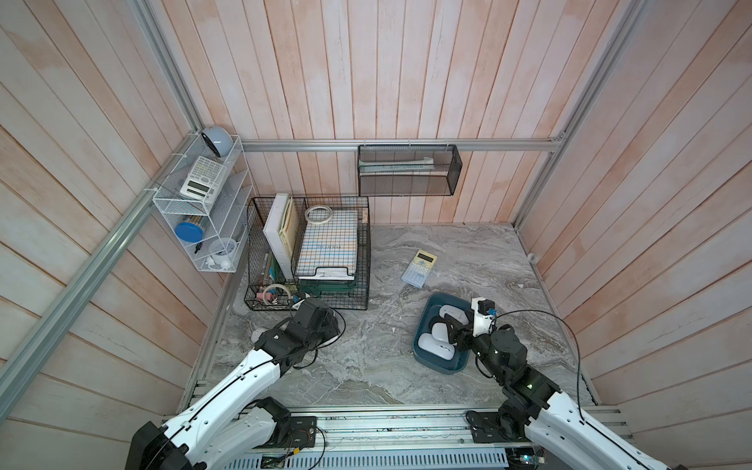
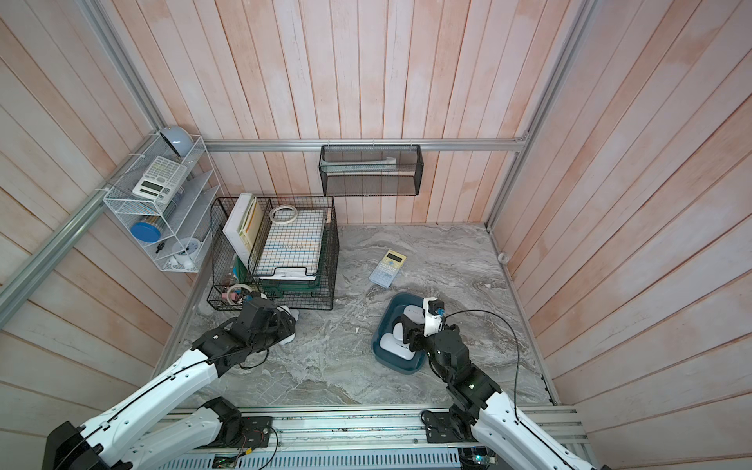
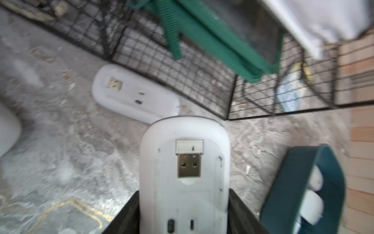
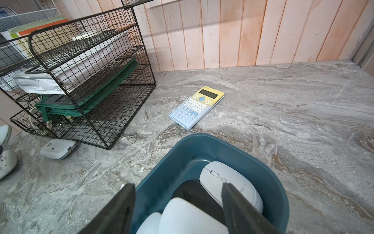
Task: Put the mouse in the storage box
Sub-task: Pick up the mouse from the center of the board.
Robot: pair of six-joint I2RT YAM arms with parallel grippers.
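Several white mice (image 1: 432,346) lie in the box (image 1: 442,367), a shallow dark teal tub with rounded corners, on the right of the grey marbled surface (image 1: 366,366) in both top views. The right gripper (image 1: 451,333) hangs over its right side. The left gripper (image 1: 327,325), mostly hidden under its own wrist, is over on the left by the front corner of the black wire basket (image 1: 353,285), well apart from the box (image 2: 398,366). A yellow-and-blue calculator (image 1: 419,268) lies behind the box, and pale pink plank walls (image 1: 407,81) close the room on three sides, with a black mesh tray (image 1: 409,175) hung on the back one. The left wrist view, somewhat blurred, shows the mouse (image 3: 184,162): white, rounded, underside to the camera, a USB receiver seated in its slot. The left gripper (image 3: 184,202) is clamped on its two long sides; the mouse is off the surface. A second mouse (image 3: 133,97), also belly-up, lies just beside the basket's foot. In the right wrist view the right gripper (image 4: 177,185) stands wide, nothing between its fingers, above the box (image 4: 162,168), where a black mouse (image 4: 189,192) lies among the white ones.
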